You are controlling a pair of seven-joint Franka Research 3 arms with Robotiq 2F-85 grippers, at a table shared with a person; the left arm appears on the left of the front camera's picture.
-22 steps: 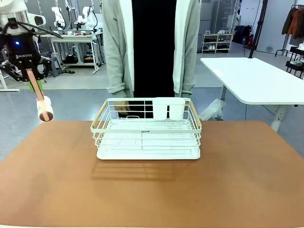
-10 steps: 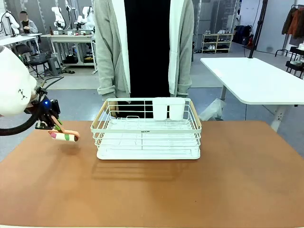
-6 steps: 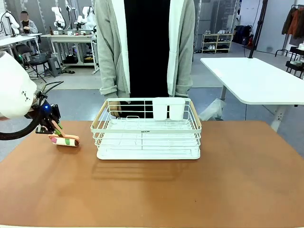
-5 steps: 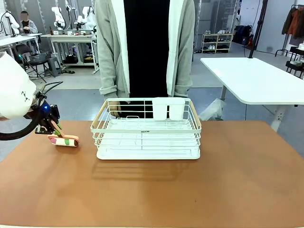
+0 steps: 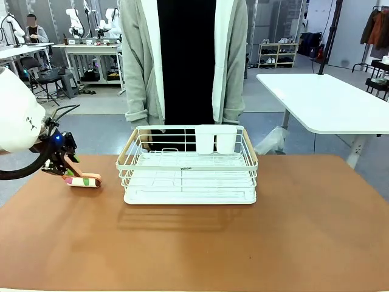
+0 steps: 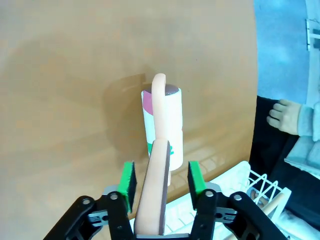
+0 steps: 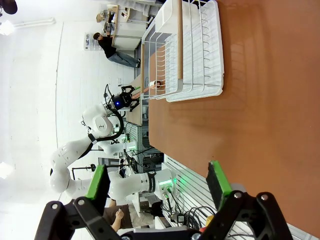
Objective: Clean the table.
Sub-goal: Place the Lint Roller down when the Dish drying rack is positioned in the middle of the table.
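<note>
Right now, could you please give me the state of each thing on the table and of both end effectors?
lint roller: lying on the table, handle between the left pads
left end effector: open, pads clear of the handle
right end effector: open, empty, above the table
dish rack: upright, no dishes in it

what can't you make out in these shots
- Front view: left gripper fingers too small to tell a grip on the lint roller.
- Left wrist view: the roller's handle runs off the bottom edge between the pads.
- Front view: the person's hand behind the dish rack, hidden by wires.
</note>
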